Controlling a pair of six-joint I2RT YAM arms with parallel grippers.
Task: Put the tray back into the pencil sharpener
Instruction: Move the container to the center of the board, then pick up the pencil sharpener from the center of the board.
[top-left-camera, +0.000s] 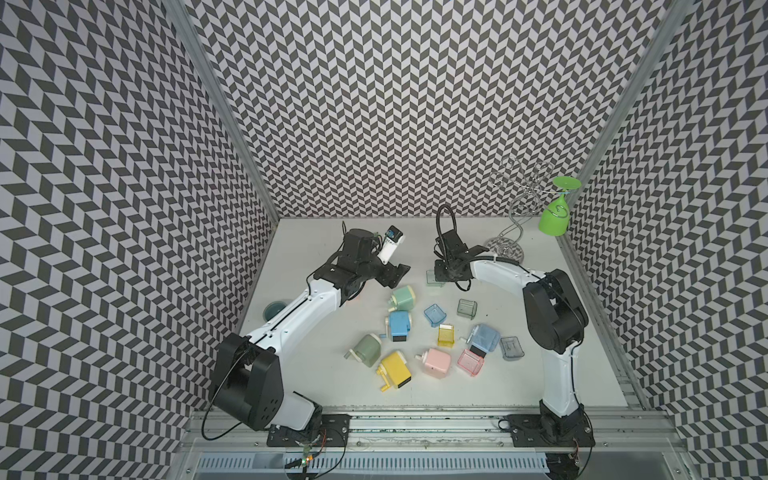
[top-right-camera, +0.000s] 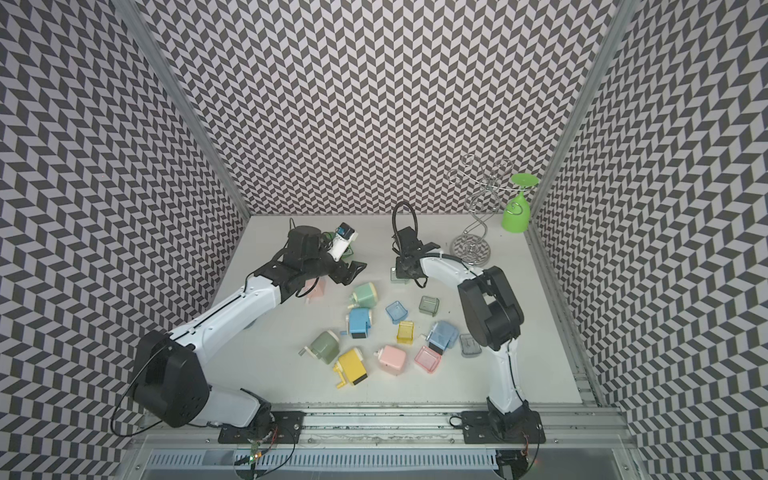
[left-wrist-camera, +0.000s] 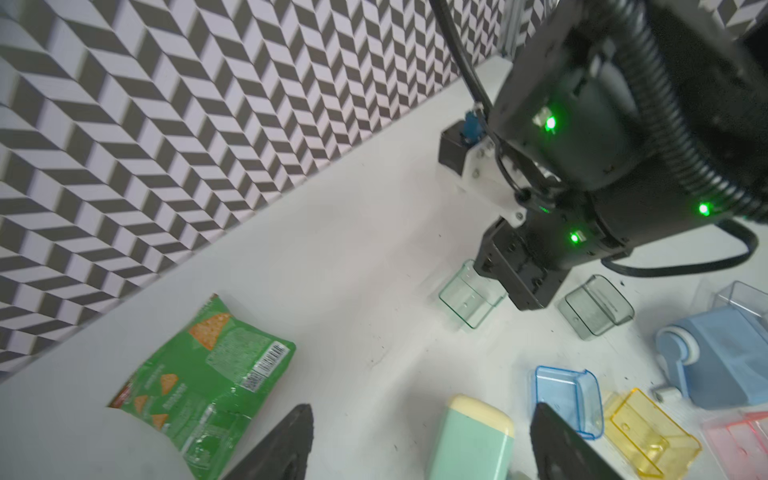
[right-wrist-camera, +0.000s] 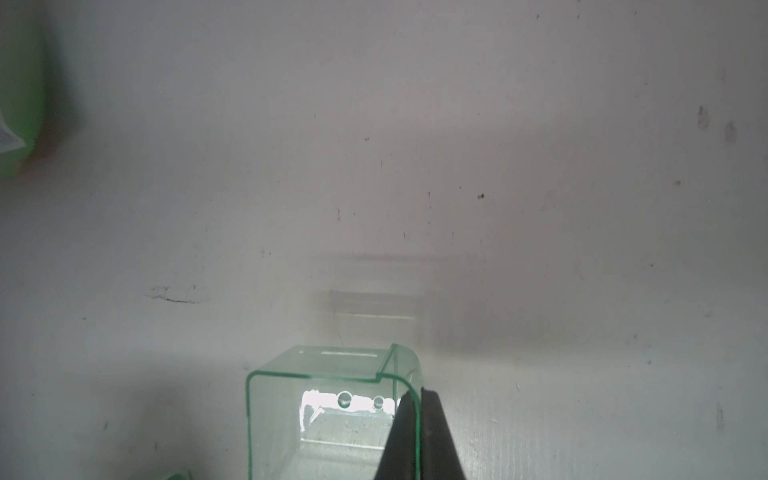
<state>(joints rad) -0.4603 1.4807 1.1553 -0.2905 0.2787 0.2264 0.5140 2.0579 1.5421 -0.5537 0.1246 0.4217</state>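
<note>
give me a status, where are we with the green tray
Right gripper shut on one wall of the clear green tray. Left gripper open, hovering by the mint sharpener. Tray not yet inserted. Blue tray close beside that sharpener.

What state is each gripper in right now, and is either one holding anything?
Left gripper: open, holding nothing.
Right gripper: closed, fingers pinching one wall of the clear green tray.

I see my white table: sharpeners and trays scattered centre, wire rack at one o'clock, snack bag at eleven.
</note>
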